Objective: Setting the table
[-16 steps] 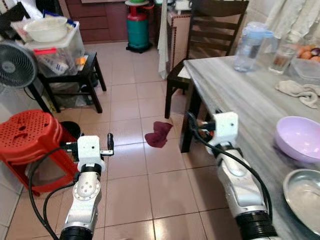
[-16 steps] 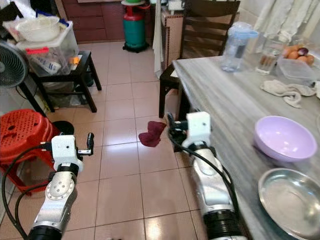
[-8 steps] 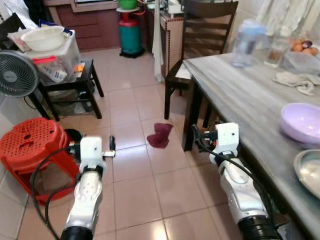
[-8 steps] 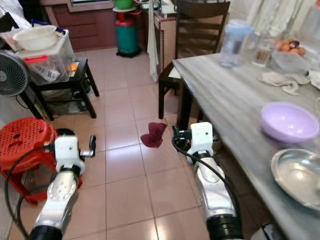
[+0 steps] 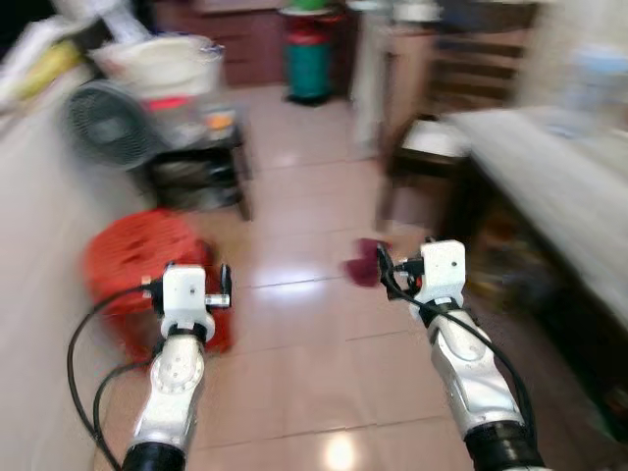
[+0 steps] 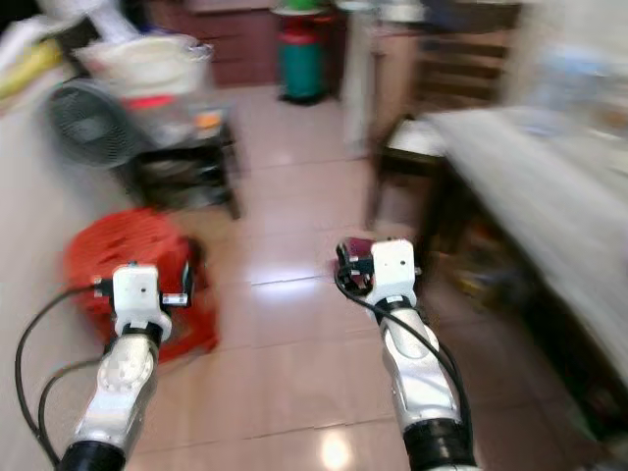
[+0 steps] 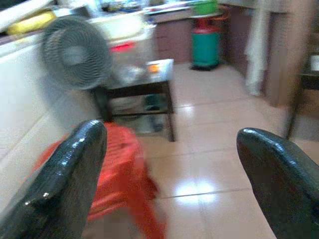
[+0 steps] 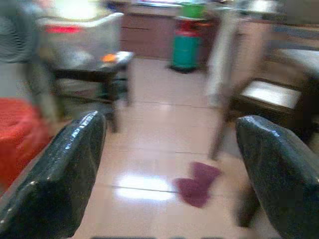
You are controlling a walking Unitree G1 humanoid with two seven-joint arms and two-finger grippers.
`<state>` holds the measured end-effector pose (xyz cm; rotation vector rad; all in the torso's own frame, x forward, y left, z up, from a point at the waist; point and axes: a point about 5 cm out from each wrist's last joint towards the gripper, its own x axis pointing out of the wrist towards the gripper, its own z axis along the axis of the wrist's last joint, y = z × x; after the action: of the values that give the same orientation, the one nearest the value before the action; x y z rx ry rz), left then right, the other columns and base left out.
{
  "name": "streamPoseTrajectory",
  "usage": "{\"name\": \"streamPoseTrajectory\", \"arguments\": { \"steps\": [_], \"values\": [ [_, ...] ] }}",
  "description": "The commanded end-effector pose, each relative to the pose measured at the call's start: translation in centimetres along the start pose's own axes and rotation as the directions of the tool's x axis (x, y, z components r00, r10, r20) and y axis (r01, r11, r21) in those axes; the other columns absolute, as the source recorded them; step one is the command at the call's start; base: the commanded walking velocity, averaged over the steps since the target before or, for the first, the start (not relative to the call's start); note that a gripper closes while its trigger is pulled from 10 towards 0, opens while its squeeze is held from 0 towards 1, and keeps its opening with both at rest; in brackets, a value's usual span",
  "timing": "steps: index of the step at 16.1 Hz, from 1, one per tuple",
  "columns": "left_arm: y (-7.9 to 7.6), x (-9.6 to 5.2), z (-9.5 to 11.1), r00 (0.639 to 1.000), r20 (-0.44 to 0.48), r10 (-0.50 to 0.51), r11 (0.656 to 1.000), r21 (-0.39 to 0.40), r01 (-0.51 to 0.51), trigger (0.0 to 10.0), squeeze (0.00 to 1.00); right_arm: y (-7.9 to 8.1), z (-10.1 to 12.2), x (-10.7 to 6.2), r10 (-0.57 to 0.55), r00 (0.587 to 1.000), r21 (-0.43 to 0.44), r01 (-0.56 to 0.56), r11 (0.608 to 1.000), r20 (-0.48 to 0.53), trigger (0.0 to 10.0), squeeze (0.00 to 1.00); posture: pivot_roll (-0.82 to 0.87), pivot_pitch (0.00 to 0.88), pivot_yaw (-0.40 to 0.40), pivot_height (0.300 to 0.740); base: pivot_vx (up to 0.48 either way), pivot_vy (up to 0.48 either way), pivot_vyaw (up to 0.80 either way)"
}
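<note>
The grey dining table (image 5: 549, 167) runs along the right side, blurred, and what stands on it cannot be made out. My left gripper (image 5: 224, 285) is held out at about table height over the tiled floor, in front of a red plastic stool (image 5: 147, 265). Its fingers (image 7: 75, 164) stand wide apart with nothing between them. My right gripper (image 5: 383, 265) hangs beside the table's near corner, just in front of a maroon cloth (image 8: 197, 184) on the floor. It is open and empty too, with the fingers (image 8: 70, 159) spread.
A dark wooden chair (image 5: 432, 137) stands at the table's far end. A fan (image 5: 103, 123) and a black side table (image 6: 186, 162) with a clear bin and bowl are at the left. A green gas cylinder (image 5: 309, 64) stands at the back.
The whole picture has swung and blurred, so the camera has turned left; the table has slid toward the right edge. Both grippers keep their pose, open.
</note>
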<state>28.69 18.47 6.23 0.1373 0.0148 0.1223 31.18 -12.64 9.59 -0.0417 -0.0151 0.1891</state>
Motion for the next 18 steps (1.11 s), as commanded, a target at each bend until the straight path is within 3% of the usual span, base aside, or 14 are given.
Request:
{"name": "streamPoseTrajectory", "arguments": {
  "steps": [1, 7, 11, 13, 16, 18],
  "values": [
    [0.2, 0.0, -0.1, 1.0, -0.007, 0.01, 1.0, 0.0, -0.01, 10.0, 0.0, 0.2, 0.4, 0.1, 0.01, 1.0, -0.002, -0.01, 1.0, 0.02, 10.0, 0.0, -0.14, 0.034, 0.027, 0.74, 0.0, 0.48, 0.5],
    [0.0, 0.0, -0.6, 0.999, -0.032, 0.004, 1.0, 0.007, -0.003, 10.0, 0.0, 0.2, 0.1, 0.2, 0.011, 1.0, 0.001, -0.011, 1.0, 0.013, 10.0, 0.0, -0.14, 0.032, 0.028, 0.74, 0.0, 0.48, 0.07],
    [-1.1, -1.0, -2.8, 0.985, -0.122, -0.122, 0.992, 0.003, 0.123, 10.0, 0.0, 0.2, -0.8, 0.1, 0.008, 1.0, -0.002, -0.008, 1.0, -0.015, 10.0, 0.0, -0.13, 0.03, 0.027, 0.74, 0.0, 0.0, 0.0],
    [-1.2, -2.0, -5.3, 0.958, -0.238, -0.162, 0.987, -0.036, 0.158, 10.0, 0.0, -0.1, -1.8, 0.0, 0.004, 0.999, -0.013, -0.005, 1.0, -0.051, 10.0, 0.0, -0.13, 0.028, 0.022, 0.74, 0.0, 0.0, 0.0],
    [-1.1, -3.1, -7.5, 0.919, -0.349, -0.181, 0.983, -0.03, 0.183, 10.0, 0.0, -0.3, -3.0, 0.0, 0.002, 0.995, -0.032, -0.005, 0.999, -0.096, 10.0, 0.0, -0.13, 0.021, 0.02, 0.74, 0.0, 0.0, 0.0],
    [-1.2, -4.1, -9.2, 0.871, -0.441, -0.215, 0.976, -0.056, 0.212, 10.0, 0.0, -0.6, -4.2, -0.1, -0.007, 0.989, -0.049, 0.0, 0.999, -0.146, 10.0, 0.0, -0.13, 0.015, 0.019, 0.74, 0.0, 0.0, 0.0]
  ]
}}
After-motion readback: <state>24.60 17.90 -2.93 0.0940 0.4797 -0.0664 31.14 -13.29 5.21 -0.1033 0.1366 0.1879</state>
